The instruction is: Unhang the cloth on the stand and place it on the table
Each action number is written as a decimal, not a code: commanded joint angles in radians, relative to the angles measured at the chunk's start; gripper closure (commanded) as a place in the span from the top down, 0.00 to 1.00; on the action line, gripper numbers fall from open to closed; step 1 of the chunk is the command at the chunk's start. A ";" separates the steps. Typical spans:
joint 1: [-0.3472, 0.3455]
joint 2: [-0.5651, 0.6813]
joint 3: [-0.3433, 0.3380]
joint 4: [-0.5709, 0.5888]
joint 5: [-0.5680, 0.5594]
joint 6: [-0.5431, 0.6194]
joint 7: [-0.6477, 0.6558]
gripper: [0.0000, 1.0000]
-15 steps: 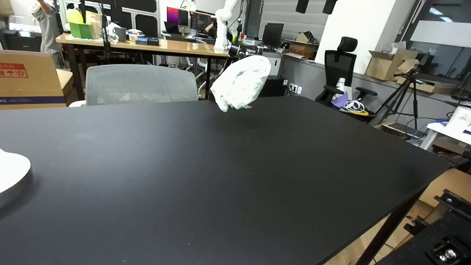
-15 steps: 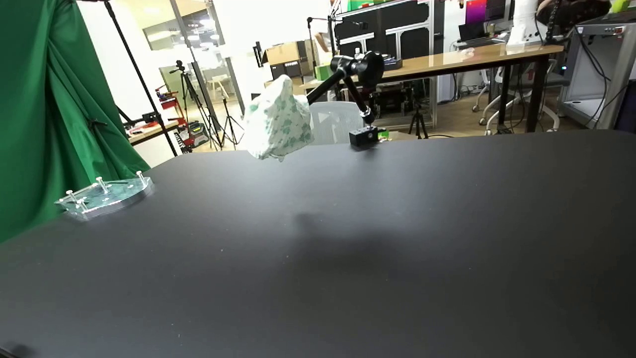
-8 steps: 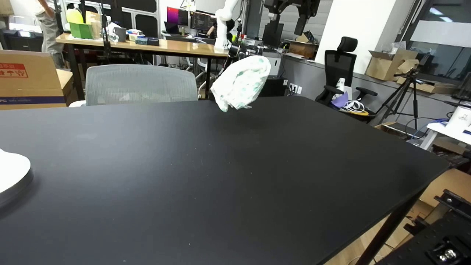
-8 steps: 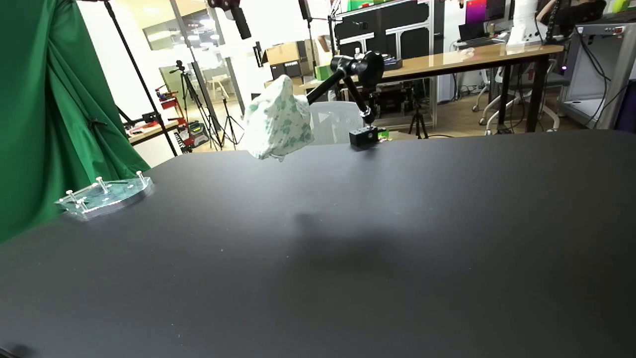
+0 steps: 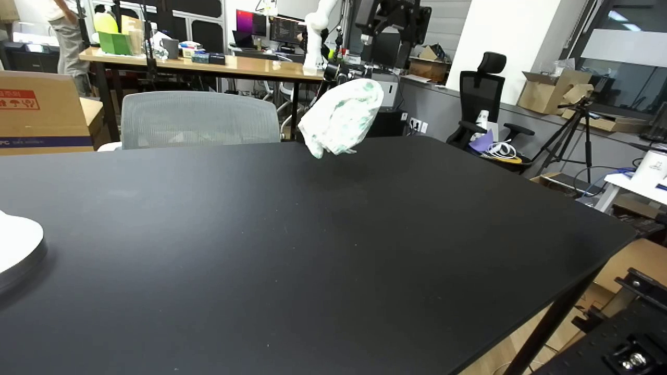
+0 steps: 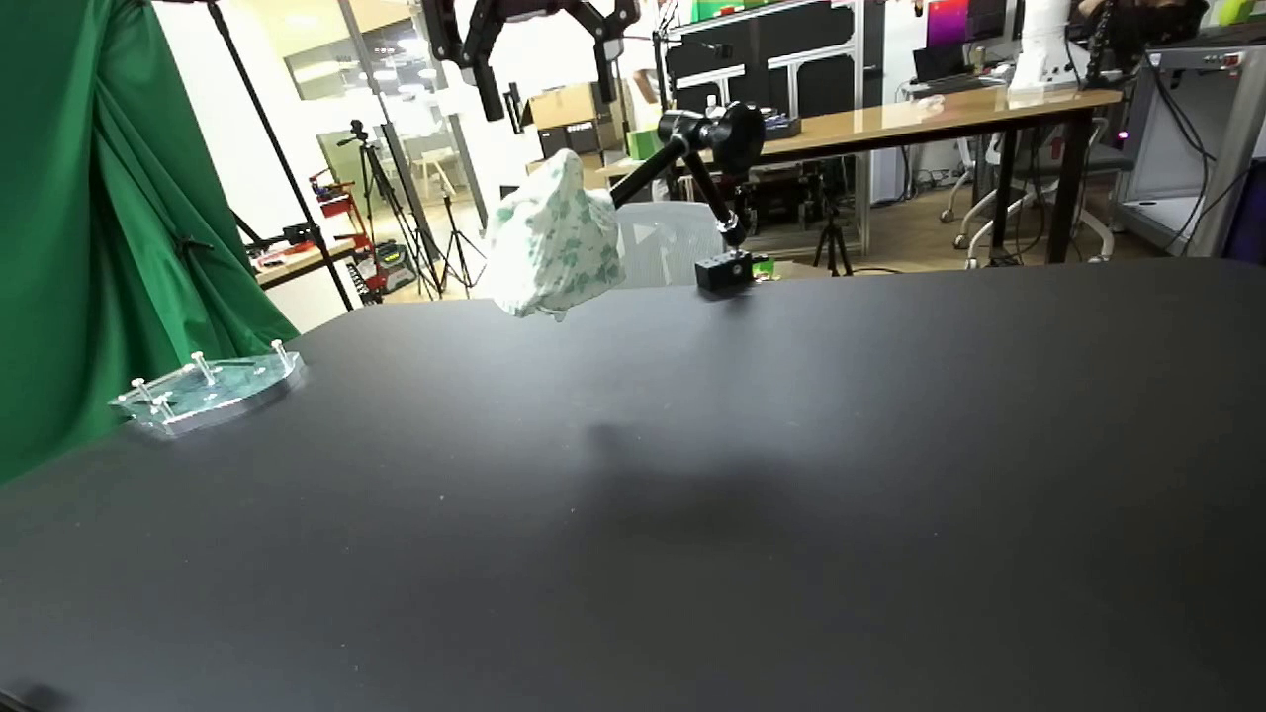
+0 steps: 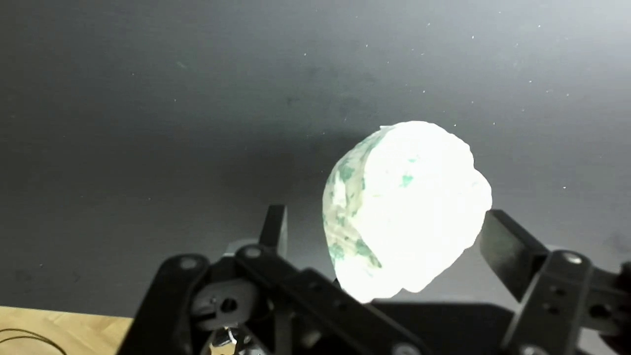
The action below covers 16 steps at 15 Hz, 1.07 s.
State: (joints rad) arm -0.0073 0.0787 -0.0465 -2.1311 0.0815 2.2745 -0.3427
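Note:
A white cloth with green leaf prints [image 5: 341, 117] hangs in a bunch on the end of a black jointed stand [image 6: 648, 178], above the black table [image 5: 260, 234]. The cloth shows in both exterior views [image 6: 556, 247] and overexposed in the wrist view [image 7: 419, 197]. The stand's block-shaped base [image 6: 725, 272] is at the table's far edge. My gripper [image 6: 547, 94] is open and empty, pointing down, above the cloth. In the wrist view the cloth appears between the open fingers of the gripper [image 7: 385, 212], nearer the right one, and lower than them. The stand's tip under the cloth is hidden.
A clear plate with upright screws [image 6: 213, 391] lies at the table's left edge by a green curtain [image 6: 129, 198]. A white rounded object [image 5: 18, 242] shows at the left of an exterior view. A grey mesh chair [image 5: 200, 120] stands behind the table.
My gripper has come down from above into both exterior views and closer to the cloth, its fingers staying apart. The cloth and the stand have not moved.

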 commanded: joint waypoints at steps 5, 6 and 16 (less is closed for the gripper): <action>-0.025 0.093 0.019 0.109 0.028 -0.124 -0.010 1.00; -0.026 0.103 0.018 0.120 0.019 -0.144 0.004 1.00; -0.044 0.180 0.021 0.222 0.017 -0.306 0.019 0.18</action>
State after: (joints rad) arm -0.0369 0.2319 -0.0378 -1.9670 0.0987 2.0247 -0.3529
